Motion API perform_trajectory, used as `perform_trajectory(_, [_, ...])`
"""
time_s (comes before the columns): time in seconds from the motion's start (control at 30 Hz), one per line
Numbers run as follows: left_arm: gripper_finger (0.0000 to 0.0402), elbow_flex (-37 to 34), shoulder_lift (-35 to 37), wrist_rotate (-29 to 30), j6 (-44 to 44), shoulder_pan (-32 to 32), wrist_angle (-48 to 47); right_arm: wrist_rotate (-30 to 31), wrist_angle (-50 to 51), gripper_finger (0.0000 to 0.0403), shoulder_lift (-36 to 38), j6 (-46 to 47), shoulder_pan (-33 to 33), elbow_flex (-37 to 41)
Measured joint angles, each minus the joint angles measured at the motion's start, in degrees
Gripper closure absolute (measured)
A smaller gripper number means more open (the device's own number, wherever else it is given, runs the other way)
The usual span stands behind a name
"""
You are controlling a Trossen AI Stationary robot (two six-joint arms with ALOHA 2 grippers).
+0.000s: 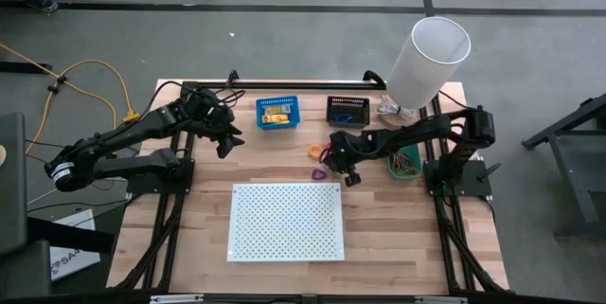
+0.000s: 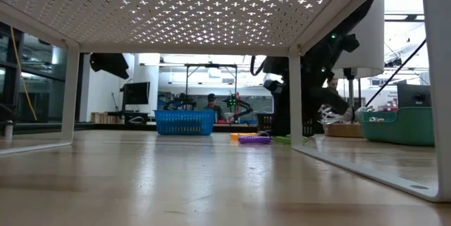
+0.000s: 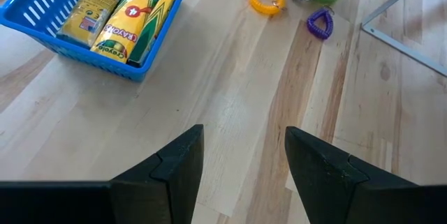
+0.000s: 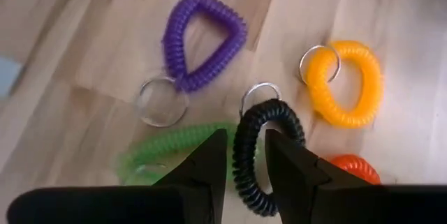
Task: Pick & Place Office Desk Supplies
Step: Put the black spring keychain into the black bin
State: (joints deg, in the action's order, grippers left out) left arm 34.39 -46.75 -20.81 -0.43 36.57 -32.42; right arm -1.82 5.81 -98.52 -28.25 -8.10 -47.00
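1. My right end effector (image 4: 239,165) sits low over the cluster of coil loops near the middle of the bench, toward the far edge; its fingers stand partly closed astride the black coil loop (image 4: 269,155), one side of the coil between them. I judge it gripped or nearly so, but I can't tell whether it is lifted clear.
2. My left end effector (image 3: 243,155) hangs half open and empty above bare wood, near the blue bin (image 3: 49,32) at the far edge.
3. Risks as I see them: the black loop's coil lies against the green loop (image 4: 167,146), so a lift could drag the green one along. A springy coil may slip from a narrow pinch, or catch on a bin's slots at release.
4. Count in the right wrist view: one purple loop (image 4: 204,39), one yellow-orange loop (image 4: 347,82), one green, one black, and part of one darker orange loop (image 4: 353,167).
5. In the blue bin: three yellow packets (image 3: 129,23), as far as I can make out
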Motion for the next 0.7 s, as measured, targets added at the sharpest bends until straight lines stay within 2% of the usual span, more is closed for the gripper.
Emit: perform_trajectory(0.7, [0.0206,0.0,0.01,0.0,0.0,0.0,0.0,0.39,-0.01,0.0314,-0.13,1.03,-0.7,0.07])
